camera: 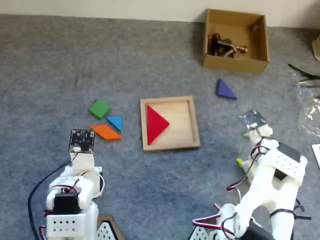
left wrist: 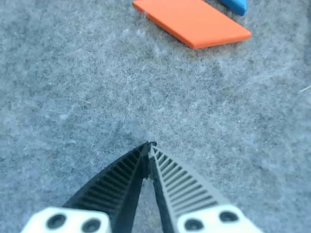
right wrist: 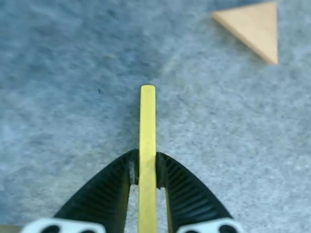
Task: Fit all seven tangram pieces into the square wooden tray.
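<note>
The square wooden tray [camera: 192, 122] lies mid-table with a red triangle [camera: 156, 123] in its left half. To its left lie a green square [camera: 100, 108], a small blue triangle [camera: 115, 122] and an orange parallelogram [camera: 105, 132] [left wrist: 192, 22]. A purple triangle [camera: 225, 90] rests beyond the tray's right corner. My right gripper [right wrist: 147, 167], right of the tray, is shut on a yellow piece [right wrist: 147, 141] held edge-on; its yellow tip [camera: 240, 161] peeks beside the arm. A pale wooden triangle [right wrist: 251, 27] lies on the felt nearby. My left gripper [left wrist: 148, 148] is shut and empty, just short of the orange parallelogram.
A cardboard box [camera: 235, 41] holding small metal objects stands at the back right. Clear plastic wrap [camera: 310, 110] and other clutter lie at the right edge. Grey felt covers the table.
</note>
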Controlling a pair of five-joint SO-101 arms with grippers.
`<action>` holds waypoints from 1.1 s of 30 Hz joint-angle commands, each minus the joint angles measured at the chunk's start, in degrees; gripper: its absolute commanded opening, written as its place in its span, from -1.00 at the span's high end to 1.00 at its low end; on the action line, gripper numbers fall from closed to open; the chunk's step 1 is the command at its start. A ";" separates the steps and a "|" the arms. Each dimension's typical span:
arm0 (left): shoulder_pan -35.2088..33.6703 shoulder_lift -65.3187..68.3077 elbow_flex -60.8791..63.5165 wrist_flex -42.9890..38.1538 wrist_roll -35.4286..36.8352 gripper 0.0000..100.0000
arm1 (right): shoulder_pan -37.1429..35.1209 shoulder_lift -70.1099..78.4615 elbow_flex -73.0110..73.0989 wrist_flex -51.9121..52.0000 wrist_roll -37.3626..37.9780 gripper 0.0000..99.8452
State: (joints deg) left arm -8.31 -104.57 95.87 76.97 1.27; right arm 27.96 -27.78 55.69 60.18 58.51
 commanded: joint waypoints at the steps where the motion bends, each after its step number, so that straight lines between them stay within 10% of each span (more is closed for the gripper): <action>1: -0.66 -0.31 1.27 0.44 -0.35 0.99 | 1.01 0.22 -1.80 -1.10 1.05 0.99; 33: -0.66 -0.31 1.27 0.44 -0.35 0.99 | -1.89 -0.40 3.12 0.75 0.79 0.99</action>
State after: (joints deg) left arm -8.31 -104.57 95.87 76.97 1.27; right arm 26.73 -28.48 58.24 59.56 58.95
